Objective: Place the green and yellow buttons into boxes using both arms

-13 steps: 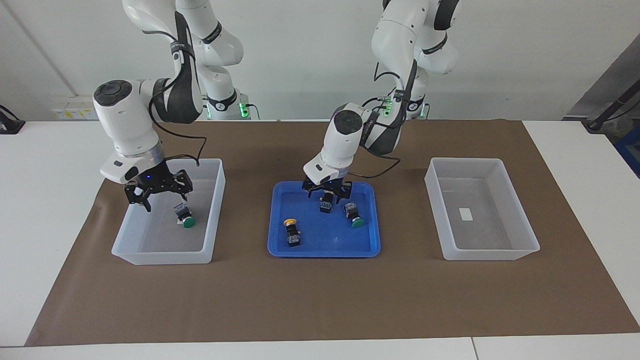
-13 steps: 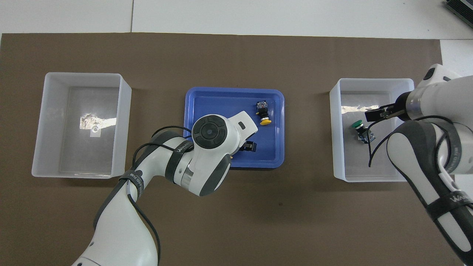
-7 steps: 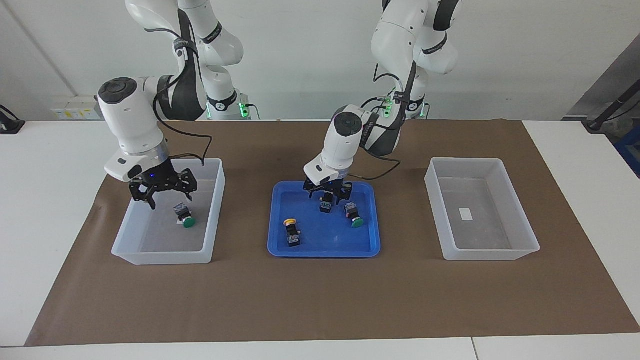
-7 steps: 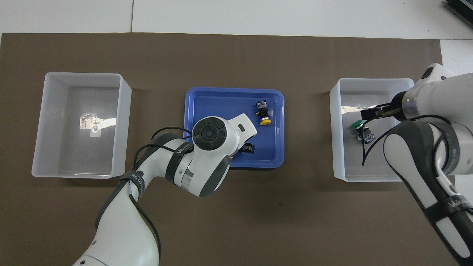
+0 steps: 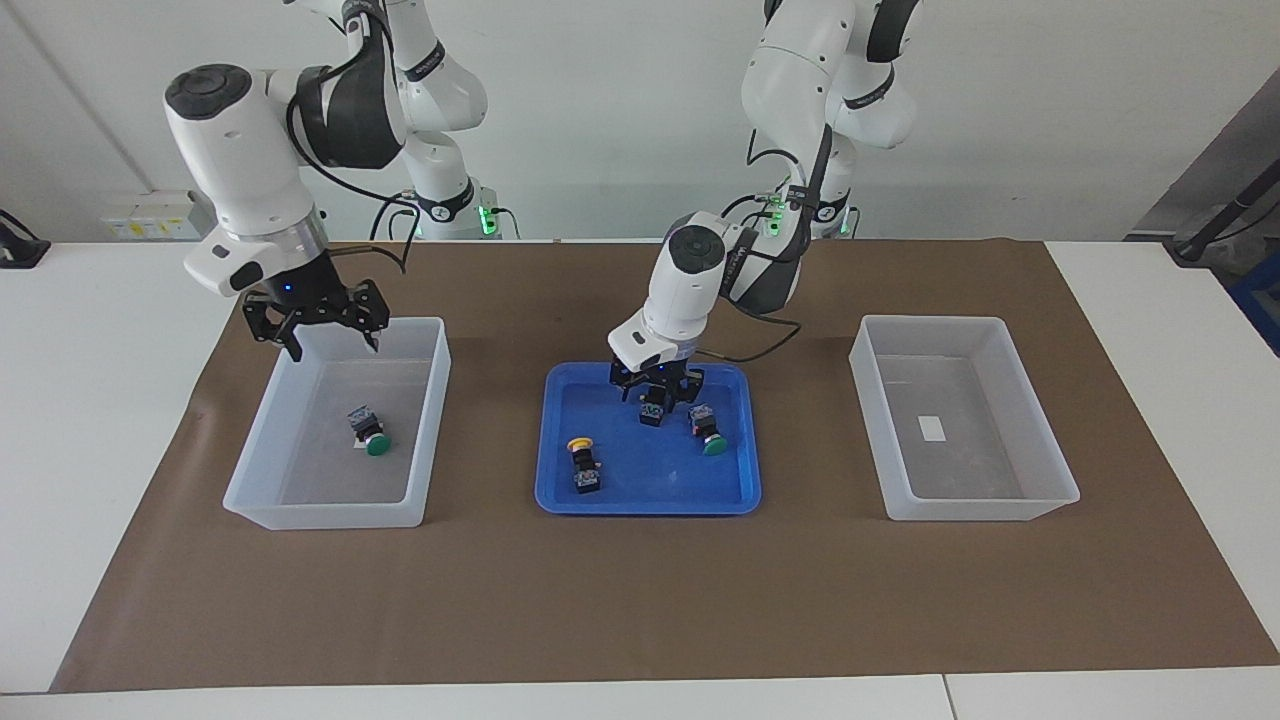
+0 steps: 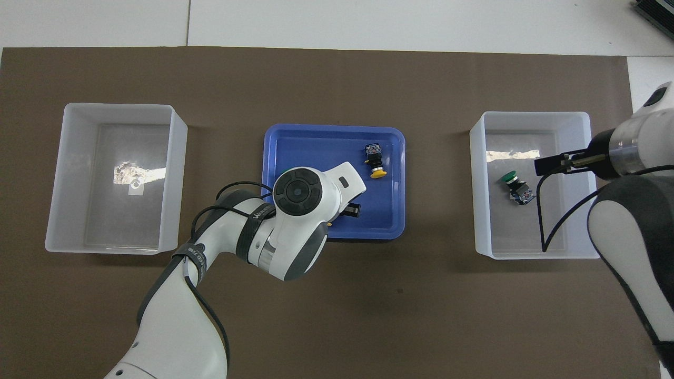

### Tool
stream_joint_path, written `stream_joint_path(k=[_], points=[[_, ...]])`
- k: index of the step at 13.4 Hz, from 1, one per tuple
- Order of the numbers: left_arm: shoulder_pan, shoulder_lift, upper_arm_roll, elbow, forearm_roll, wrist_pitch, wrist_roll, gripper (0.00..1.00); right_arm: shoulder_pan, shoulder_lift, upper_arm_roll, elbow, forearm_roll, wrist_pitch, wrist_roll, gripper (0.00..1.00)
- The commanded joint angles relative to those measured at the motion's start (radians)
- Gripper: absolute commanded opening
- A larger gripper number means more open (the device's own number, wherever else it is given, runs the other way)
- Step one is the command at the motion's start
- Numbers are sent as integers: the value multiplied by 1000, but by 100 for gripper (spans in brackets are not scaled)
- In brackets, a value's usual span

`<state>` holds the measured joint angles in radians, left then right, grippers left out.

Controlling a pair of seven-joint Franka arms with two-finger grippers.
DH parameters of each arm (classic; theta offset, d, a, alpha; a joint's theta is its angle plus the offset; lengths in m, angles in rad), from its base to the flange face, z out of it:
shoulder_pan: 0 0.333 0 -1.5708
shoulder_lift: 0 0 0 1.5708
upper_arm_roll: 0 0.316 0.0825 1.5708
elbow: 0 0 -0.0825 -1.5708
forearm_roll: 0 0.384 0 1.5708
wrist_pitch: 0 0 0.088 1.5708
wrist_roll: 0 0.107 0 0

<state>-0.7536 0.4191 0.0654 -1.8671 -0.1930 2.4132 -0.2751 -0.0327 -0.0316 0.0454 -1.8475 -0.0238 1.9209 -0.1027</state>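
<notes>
in the blue tray (image 5: 560, 480) at the middle of the desk (image 5: 100, 420), the left pincer (image 5: 655, 392) is low, with its fingers still open and closing around a small black button body (image 5: 653, 410); the cap colour of this one is hidden. in the overhead view the left arm's wrist covers this button, only a black tip shows. in the same tray lie a yellow button (image 5: 582, 465), farther from the robots, and a green button (image 5: 706, 431) just beside the left pincer.

the right pincer (image 5: 325, 333) hangs in the air over the box (image 5: 330, 510) at the right arm's end, fingers spread wide and holding nothing. on the floor of this box lies another green button (image 5: 368, 432). the second box (image 5: 965, 510), at the left arm's end, shows only a white label (image 5: 932, 428).
</notes>
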Motion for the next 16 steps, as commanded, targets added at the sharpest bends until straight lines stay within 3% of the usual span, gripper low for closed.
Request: stream_joint_path(k=[1, 4, 7, 10, 13, 16], points=[[-15, -6, 13, -29, -2, 37, 13, 52, -10, 9, 28, 74, 12, -92, 43, 100], [-15, -6, 13, -30, -3, 35, 13, 31, -10, 7, 48, 68, 12, -92, 74, 100], [-9, -6, 13, -27, -2, 27, 14, 1, -10, 1, 48, 63, 13, -94, 74, 100], [0, -6, 14, 9, -3, -9, 14, 0, -10, 2, 48, 63, 13, -94, 74, 100], [35, 44, 22, 240, -8, -256, 2, 0, -9, 1, 50, 63, 13, -94, 75, 100], [98, 29, 28, 313, -11, -332, 2, 0, -9, 2, 63, 60, 28, -82, 75, 100]])
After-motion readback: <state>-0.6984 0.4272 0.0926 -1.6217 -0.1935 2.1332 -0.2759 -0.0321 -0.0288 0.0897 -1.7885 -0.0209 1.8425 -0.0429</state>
